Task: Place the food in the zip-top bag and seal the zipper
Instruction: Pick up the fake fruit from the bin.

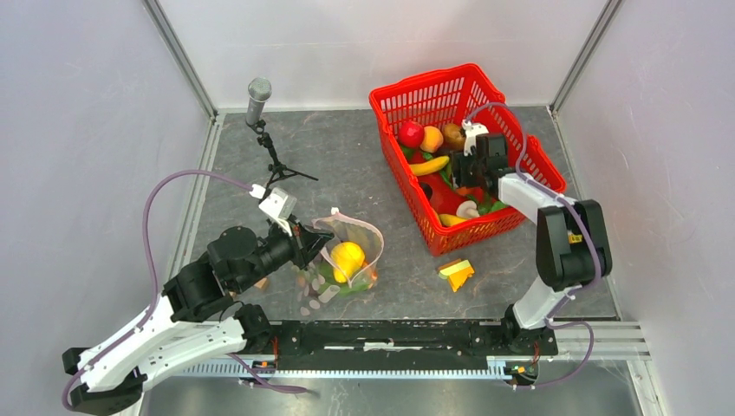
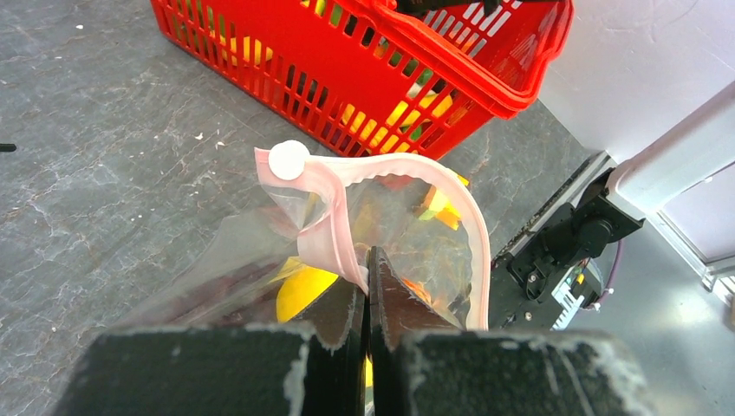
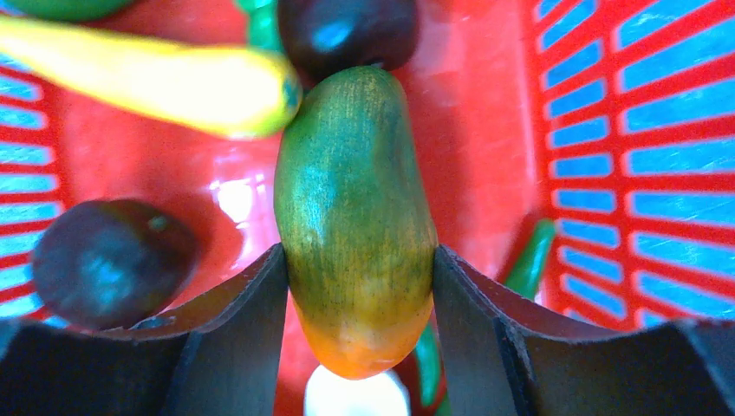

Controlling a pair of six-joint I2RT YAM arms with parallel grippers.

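Observation:
The clear zip-top bag (image 1: 347, 256) lies on the table's left-middle with a yellow fruit (image 1: 347, 257) inside. My left gripper (image 1: 303, 245) is shut on its pink zipper strip (image 2: 334, 230) and holds the mouth up and open; a white slider (image 2: 288, 159) sits on the strip. My right gripper (image 1: 468, 165) is down inside the red basket (image 1: 529, 152), shut on a green-and-orange mango-like fruit (image 3: 355, 217), both fingers touching its sides. Other food lies in the basket: a yellow banana (image 3: 147, 74) and dark round fruits (image 3: 108, 260).
A yellow-orange wedge piece (image 1: 456, 273) lies on the table in front of the basket. A microphone on a small tripod (image 1: 260, 113) stands at the back left. The metal rail (image 1: 390, 338) runs along the near edge.

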